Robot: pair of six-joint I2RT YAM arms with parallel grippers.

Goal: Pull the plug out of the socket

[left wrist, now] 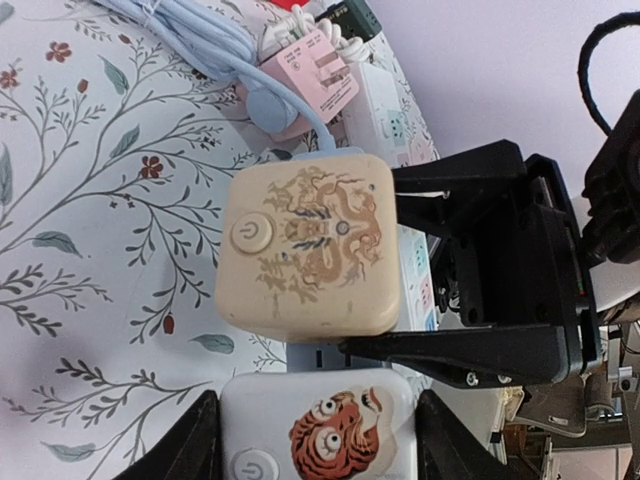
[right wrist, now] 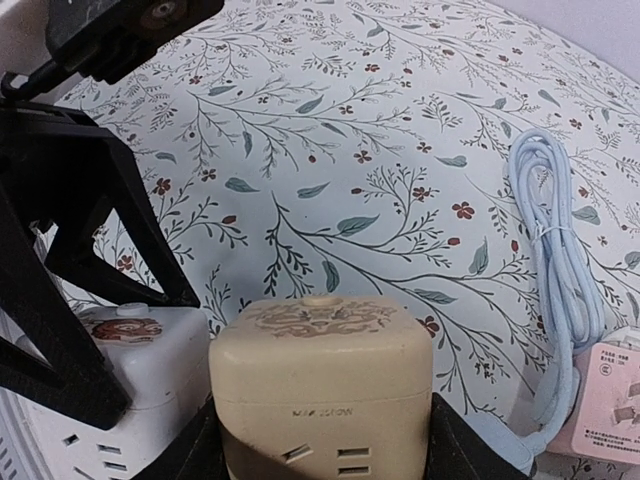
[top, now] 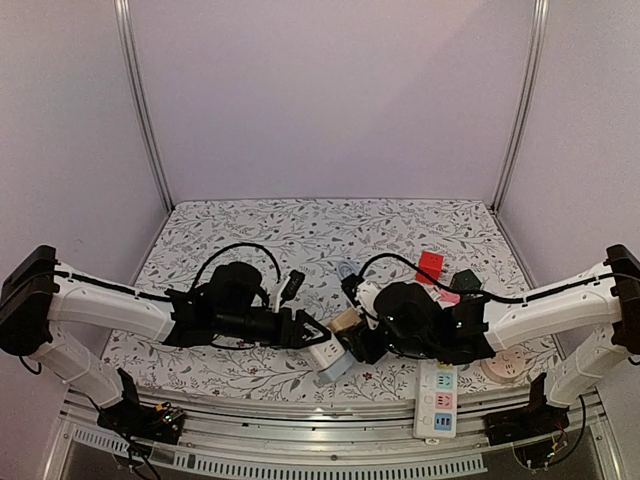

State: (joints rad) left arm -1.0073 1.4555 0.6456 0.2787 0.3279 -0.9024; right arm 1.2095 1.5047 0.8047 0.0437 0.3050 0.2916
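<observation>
The left gripper is clamped on a white cube, one finger against each flat side. The right gripper is closed on a beige cube in the same way. The two tools are brought nose to nose at the near middle of the table, with the white cube to the left and the beige cube just beside it on the right. A pale blue piece is seen in the narrow gap between them. The join itself is hidden, so it cannot be told which cube carries the pins.

Both cubes are judged to be light, hard, smooth plastic shells. Little give is expected, and some slip is likely under the pads. The flat opposite faces, already taken, are thought the best hold. A straight pull along the pins is called for, since twisting could bend them.

Farther back, a blue cable is coiled on the table and a pink plug lies by it. A strip lies at the near edge.
</observation>
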